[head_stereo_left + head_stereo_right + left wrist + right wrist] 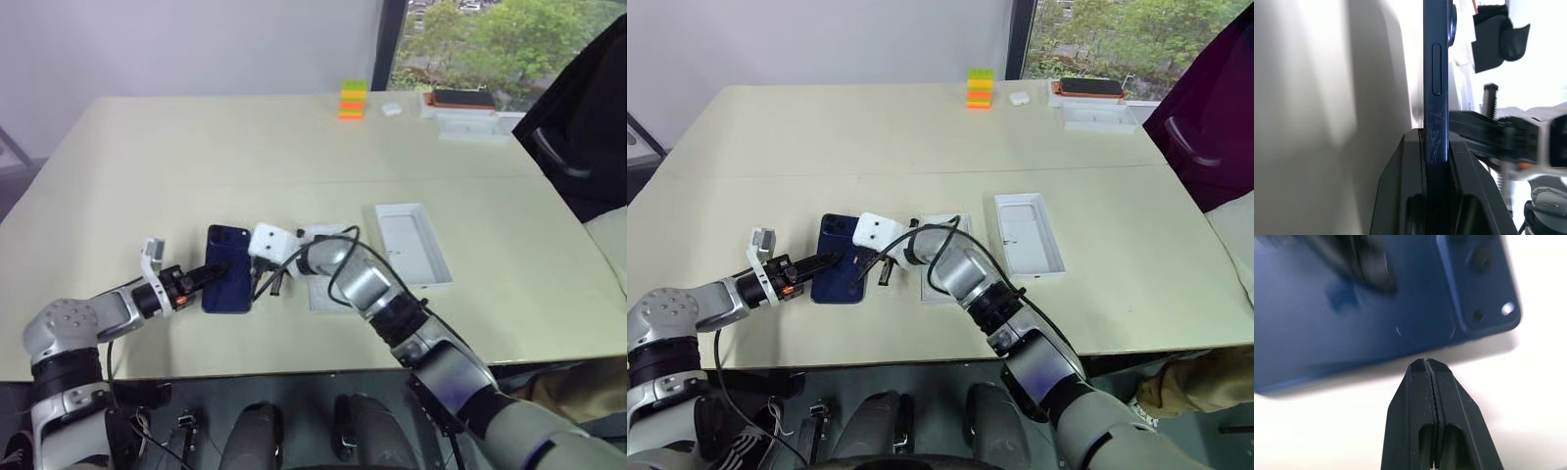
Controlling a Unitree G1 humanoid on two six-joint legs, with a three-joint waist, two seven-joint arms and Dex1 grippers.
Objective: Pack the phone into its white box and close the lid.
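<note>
**Phone gripped at the table's near edge, packing not yet begun**

A slim, glossy dark navy-blue smartphone sat near the front of a pale beige tabletop. The left gripper had its two black fingers pinched narrowly on the phone's near edge; the left wrist view showed the blue slab clamped between them. The right gripper hung just beside the phone's camera corner with its fingers pressed fully together, holding nothing.

Judging by this, the task was at an early stage. The phone was grasped but not in any box. A deep white rectangular cardboard tray, plain white inside and likely the lid, lay open-side up to the right, well apart from the phone. Between them, partly hidden by the right arm, lay a flat white piece; whether it was the shallow box could not be told. Seating the phone and closing the lid were both left.

Counted: one phone, at least two open white trays, one half-hidden white piece, two grippers. At the table's far edge stood one stack of green and orange blocks and one small white object.
</note>
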